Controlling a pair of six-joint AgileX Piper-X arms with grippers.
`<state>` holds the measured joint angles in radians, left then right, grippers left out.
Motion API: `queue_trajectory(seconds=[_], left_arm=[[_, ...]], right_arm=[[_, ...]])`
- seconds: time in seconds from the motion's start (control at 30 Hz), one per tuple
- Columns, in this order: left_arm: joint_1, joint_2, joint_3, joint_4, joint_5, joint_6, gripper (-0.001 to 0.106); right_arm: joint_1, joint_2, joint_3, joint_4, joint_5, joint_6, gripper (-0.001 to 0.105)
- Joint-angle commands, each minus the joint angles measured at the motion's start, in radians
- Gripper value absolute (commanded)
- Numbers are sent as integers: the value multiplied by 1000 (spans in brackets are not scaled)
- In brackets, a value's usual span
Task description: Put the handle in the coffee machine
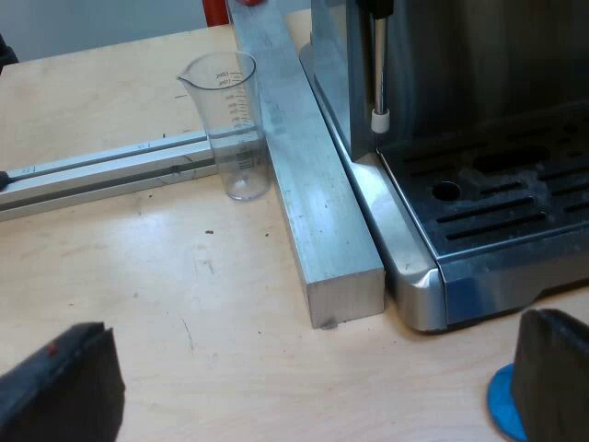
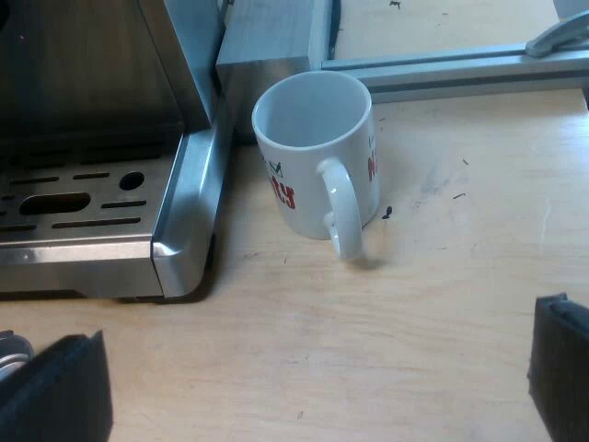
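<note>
My left gripper (image 1: pixel 308 405) is open over bare wooden table, close to the corner of the espresso machine's drip tray (image 1: pixel 497 216). A blue tamper (image 1: pixel 502 414) lies on the table, partly hidden behind one of its fingers (image 1: pixel 557 378). My right gripper (image 2: pixel 308 387) is also open with nothing between its fingers, low over the table before the machine's other corner (image 2: pixel 179 249). By one of its fingers (image 2: pixel 55 391) peeks a small round metal edge (image 2: pixel 11 350); I cannot tell what it belongs to.
A clear measuring glass (image 1: pixel 230 124) stands against an aluminium bar (image 1: pixel 317 212) running along the machine's side. The steam wand (image 1: pixel 379 74) hangs over the tray. A white mug (image 2: pixel 317 152) with red lettering stands upright beside the machine, its handle toward my right gripper. Aluminium rails (image 2: pixel 451 69) lie beyond it.
</note>
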<state>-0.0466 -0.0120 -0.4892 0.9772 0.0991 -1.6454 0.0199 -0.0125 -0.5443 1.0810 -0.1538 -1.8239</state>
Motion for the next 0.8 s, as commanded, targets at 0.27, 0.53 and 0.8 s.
queue_trajectory(seconds=[0.27,0.53,0.8], left_arm=[[-2,-137,2,-13,-12,-11,86],[-2,-137,2,-13,-12,-11,86],[-15,-137,2,-13,-12,-11,86]], right_arm=[[-5,-39,-2,-11,-8,-4,93],[-5,-39,-2,-11,-8,-4,93],[-5,-39,-2,-11,-8,-4,93]])
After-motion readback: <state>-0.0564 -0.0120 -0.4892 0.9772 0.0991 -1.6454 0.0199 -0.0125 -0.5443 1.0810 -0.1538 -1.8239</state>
